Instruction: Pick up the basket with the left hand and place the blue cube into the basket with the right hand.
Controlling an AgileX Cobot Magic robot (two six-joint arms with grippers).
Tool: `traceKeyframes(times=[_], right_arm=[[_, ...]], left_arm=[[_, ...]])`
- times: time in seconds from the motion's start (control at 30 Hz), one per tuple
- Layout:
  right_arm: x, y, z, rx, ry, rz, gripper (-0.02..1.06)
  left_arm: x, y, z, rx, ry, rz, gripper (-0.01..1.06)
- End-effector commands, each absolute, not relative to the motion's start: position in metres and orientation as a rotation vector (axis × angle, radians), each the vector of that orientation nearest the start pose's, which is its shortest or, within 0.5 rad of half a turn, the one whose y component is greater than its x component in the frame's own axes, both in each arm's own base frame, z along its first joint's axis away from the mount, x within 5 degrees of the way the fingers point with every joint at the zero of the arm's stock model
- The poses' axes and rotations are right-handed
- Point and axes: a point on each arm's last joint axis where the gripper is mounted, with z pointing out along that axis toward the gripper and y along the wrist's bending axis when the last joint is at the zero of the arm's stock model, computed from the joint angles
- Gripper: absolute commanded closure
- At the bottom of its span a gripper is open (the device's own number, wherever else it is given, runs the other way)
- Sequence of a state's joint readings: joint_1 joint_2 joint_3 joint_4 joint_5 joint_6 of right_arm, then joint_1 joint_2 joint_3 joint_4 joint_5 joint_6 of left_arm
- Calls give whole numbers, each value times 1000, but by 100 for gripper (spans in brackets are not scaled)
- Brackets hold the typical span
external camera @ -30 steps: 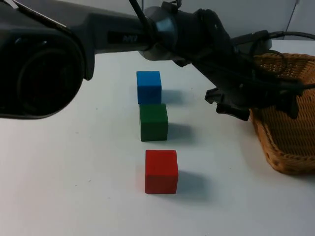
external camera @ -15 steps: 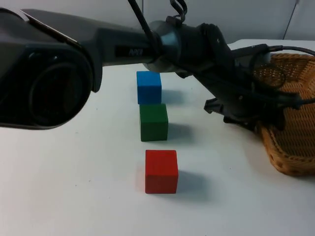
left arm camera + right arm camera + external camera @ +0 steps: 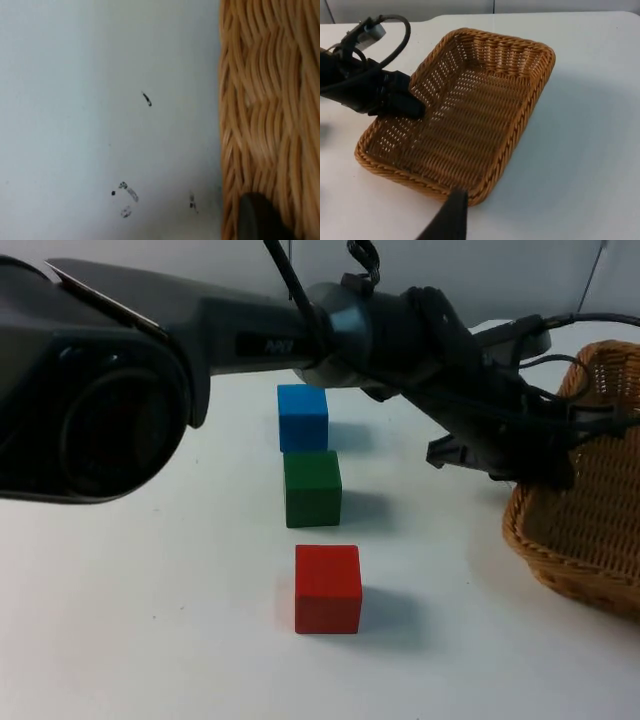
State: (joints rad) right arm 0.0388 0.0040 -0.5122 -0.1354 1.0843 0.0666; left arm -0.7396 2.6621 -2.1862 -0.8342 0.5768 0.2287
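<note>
wicker basket (image 3: 580, 530) at the frame's right, left gripper (image 3: 545, 465) closed on its rim; next, lift. right gripper's state: cannot tell.

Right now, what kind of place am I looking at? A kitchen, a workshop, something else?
Probably a robot test bench, not a kitchen: a bare white table against a grey partition, three plain coloured cubes in a row, blue cube farthest, and the left gripper at a wicker basket's rim.
</note>
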Motion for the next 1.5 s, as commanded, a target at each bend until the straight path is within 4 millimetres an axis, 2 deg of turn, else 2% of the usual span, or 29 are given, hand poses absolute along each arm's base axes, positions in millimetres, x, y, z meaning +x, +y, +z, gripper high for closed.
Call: traceKeyframes(times=[0.0,0.03,0.17,0.2,0.33,0.37,0.5,0.53,0.7,0.77,0.83,0.87,1.0,1.03,1.17,1.2,1.3,1.33,1.47], right_arm=[[-6,-11,279,42,2046,-104,0],[-6,-11,279,42,2046,-104,0],[-6,-11,279,42,2046,-104,0],[-6,-11,279,42,2046,-104,0],[-6,-11,279,40,2046,-105,0],[-6,-11,279,40,2046,-105,0],[-6,-11,279,40,2046,-105,0],[-6,-11,279,40,2046,-105,0],[-6,-11,279,40,2046,-105,0],[-6,-11,279,40,2046,-105,0],[-6,-11,279,40,2046,-105,0],[-6,-11,279,40,2046,-105,0],[-6,-11,279,40,2046,-105,0],[-6,-11,279,40,2046,-105,0],[-6,-11,279,40,2046,-105,0],[-6,-11,279,40,2046,-105,0],[-6,-11,279,40,2046,-105,0],[-6,-11,279,40,2046,-105,0],[-6,-11,279,40,2046,-105,0]], left_arm=[[396,-410,118,454,2457,-1074,105],[397,-409,123,453,2453,-1061,105],[406,-391,174,471,2397,-839,105],[406,-391,174,471,2397,-839,105],[417,-362,209,419,2406,-705,105],[417,-362,209,419,2406,-705,105],[427,-331,235,355,2440,-690,105],[427,-331,235,355,2440,-690,105],[426,-319,265,330,2405,-762,105],[426,-317,268,340,2406,-766,105],[422,-315,282,351,2384,-774,105],[422,-315,282,351,2384,-774,105],[425,-299,303,323,2337,-765,105],[425,-299,303,323,2337,-765,105],[430,-276,327,264,2285,-761,105],[430,-276,327,264,2285,-761,105],[434,-251,338,49,2202,-712,105],[434,-251,338,49,2202,-712,105],[417,-224,333,-41,2138,-711,105]])
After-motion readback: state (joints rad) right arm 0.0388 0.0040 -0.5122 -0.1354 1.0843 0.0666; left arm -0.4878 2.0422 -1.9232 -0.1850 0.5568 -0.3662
